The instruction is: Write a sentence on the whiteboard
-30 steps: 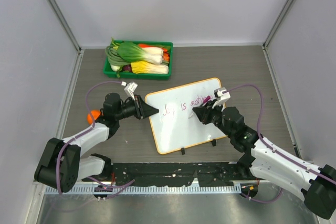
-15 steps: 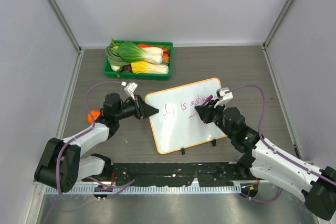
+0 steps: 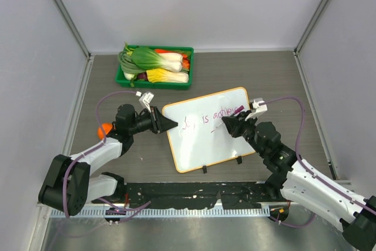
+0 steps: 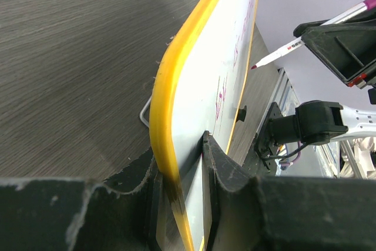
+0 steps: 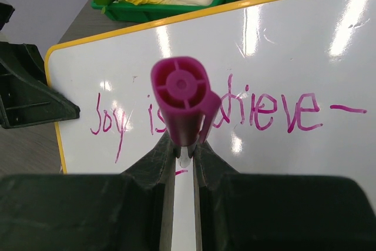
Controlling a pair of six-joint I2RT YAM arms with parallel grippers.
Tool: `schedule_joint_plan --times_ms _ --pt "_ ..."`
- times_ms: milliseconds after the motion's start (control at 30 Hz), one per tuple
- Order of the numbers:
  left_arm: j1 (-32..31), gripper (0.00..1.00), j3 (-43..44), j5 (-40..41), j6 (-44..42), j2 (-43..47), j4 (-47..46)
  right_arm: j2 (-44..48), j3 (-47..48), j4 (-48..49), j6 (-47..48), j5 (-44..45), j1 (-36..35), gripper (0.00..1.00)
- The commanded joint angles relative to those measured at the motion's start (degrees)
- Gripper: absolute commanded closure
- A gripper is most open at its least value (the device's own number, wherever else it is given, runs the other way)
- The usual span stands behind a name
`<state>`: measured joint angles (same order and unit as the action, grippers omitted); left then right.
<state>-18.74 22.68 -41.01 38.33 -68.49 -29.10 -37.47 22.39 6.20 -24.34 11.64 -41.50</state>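
Comparing with one second before, the right claw (image 5: pixel 184 145) has moved a little to the right and slightly away from the robot, and the purple marker (image 5: pixel 183 89) has travelled with it along the upper written line. This claw is clamped on the marker's barrel, with the cap end pointing back to the wrist camera. In the left wrist view the tip is clear of the white surface; a gap can be seen between them.

The left claw (image 4: pixel 182 158) has not moved. Its two fingers are closed on the yellow rim of the whiteboard (image 3: pixel 202 145), at the board's left edge. The whiteboard sits between both claws on the table (image 3: pixel 247 74).

The sentence (image 3: pixel 207 118) is directly ahead of the right claw. It reads "Joy is", then a word ending in "ieve" and a dash. The marker cap hides the start of that word.

Beyond the left claw, a green tray (image 3: pixel 191 66) holds vegetables (image 3: pixel 155 63). Behind the left claw, an orange object (image 3: pixel 104 129) is partly hidden by the arm.
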Motion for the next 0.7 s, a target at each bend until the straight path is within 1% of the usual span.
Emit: schedule_joint_plan --times_ms 0,333,667 --pt "-0.2 1.0 -1.6 7.7 -9.5 -0.9 4.6 1.1 1.8 1.7 -0.5 3.4 0.2 0.99" --pt "-0.1 1.0 -1.6 7.6 -9.4 -1.1 4.5 -3.0 1.3 3.8 -1.2 3.0 0.2 0.99" --pt "-0.1 1.0 -1.4 7.4 -9.4 -1.5 4.4 -3.6 -0.1 2.6 -1.1 4.8 0.3 0.99"
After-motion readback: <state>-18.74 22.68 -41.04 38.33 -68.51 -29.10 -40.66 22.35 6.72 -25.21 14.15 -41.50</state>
